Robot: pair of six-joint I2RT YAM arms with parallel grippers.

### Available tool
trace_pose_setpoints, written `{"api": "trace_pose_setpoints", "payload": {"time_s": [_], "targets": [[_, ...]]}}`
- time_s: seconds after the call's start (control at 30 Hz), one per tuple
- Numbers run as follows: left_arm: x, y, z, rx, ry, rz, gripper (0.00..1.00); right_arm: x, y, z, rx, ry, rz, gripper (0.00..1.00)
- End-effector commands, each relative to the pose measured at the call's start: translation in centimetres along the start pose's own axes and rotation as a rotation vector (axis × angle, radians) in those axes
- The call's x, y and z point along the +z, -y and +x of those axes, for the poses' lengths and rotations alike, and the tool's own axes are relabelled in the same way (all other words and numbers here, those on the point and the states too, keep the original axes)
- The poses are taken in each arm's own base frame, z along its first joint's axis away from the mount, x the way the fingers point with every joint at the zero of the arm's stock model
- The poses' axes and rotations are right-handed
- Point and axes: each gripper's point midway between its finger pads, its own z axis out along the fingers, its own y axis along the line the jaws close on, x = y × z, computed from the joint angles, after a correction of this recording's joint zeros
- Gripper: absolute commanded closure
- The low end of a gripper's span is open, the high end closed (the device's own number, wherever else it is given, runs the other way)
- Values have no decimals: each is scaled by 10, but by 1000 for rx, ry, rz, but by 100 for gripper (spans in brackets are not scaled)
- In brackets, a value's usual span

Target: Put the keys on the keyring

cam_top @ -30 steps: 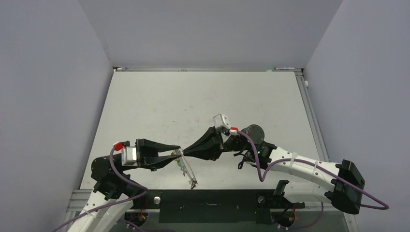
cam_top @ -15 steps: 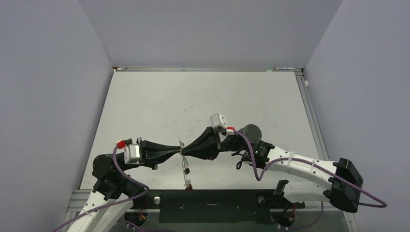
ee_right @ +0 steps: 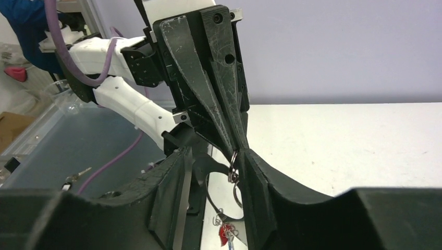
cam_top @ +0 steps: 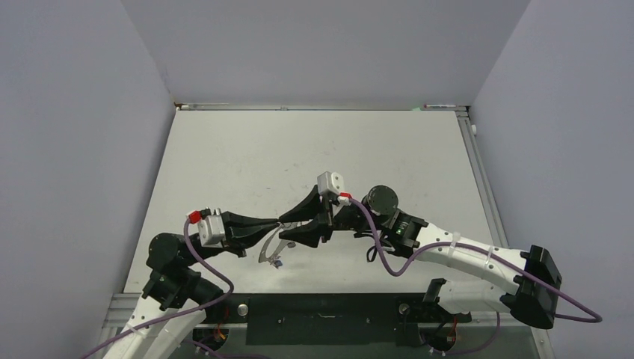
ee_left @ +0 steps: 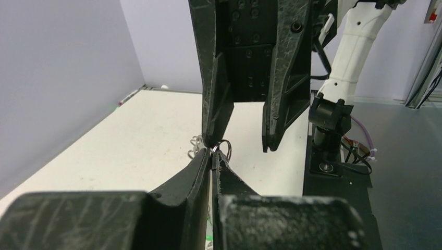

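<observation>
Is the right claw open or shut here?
Open: the right claw has its fingers apart in both wrist views, flanking the small metal ring that the shut left claw pinches.

A white table [cam_top: 224, 164] is filling the middle, its top showing faint scuffs. The left wall [cam_top: 75, 149], far wall [cam_top: 321, 45] and right wall [cam_top: 561, 134], all plain lilac-grey, are closing it in. A metal rail [cam_top: 478, 172] is running along the table's right edge, and a black bar [cam_top: 321, 308] is lying across the near edge. Soft, even light is falling everywhere.
</observation>
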Motion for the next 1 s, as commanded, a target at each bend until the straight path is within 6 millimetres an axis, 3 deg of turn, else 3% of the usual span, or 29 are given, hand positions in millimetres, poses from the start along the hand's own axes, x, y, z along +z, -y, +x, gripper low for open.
{"api": "trace_pose_setpoints", "payload": {"time_s": [0.0, 0.23, 0.43, 0.6, 0.8, 0.97], "targets": [[-1, 0, -11, 27, -2, -14, 100, -2, 6, -27, -102, 19, 62, 60], [-3, -4, -2, 20, -60, -44, 100, -20, 26, -17, -160, -93, 197, 56], [-4, -14, 7, 24, -115, -101, 100, -28, 28, -7, -175, -184, 213, 53], [-7, -38, 19, 30, -194, -224, 100, -34, 10, -6, -237, -201, 122, 50], [-21, -74, 40, -50, -394, -447, 100, -49, 19, 6, -337, -230, 171, 51], [-24, -72, 52, -157, -528, -474, 100, -46, 29, 20, -363, -263, 191, 51]]}}
